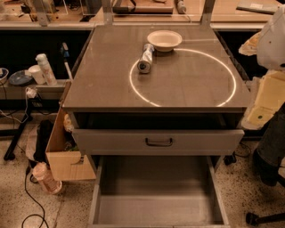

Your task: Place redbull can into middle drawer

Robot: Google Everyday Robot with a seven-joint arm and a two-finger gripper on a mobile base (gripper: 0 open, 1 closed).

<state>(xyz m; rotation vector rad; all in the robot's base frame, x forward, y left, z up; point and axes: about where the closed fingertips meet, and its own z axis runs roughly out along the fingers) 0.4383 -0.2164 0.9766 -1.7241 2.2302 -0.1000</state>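
The redbull can (146,58) lies sideways on the desk (111,84) beside the white bowl (164,40); the middle drawer (156,209) is open. My claw is partly in view at the right, and it is open.

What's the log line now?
redbull can: lying on cabinet top beside white bowl | middle drawer: open | gripper: open

A robot lab or workshop.
A grey metal cabinet (107,84) stood on a speckled floor (249,187), with wooden workbenches (222,11) at 12 o'clock, a spray bottle (46,69) at 10, and loose cables (25,191) and a cardboard box (67,164) at 8; the gripper was partly in view at the right.
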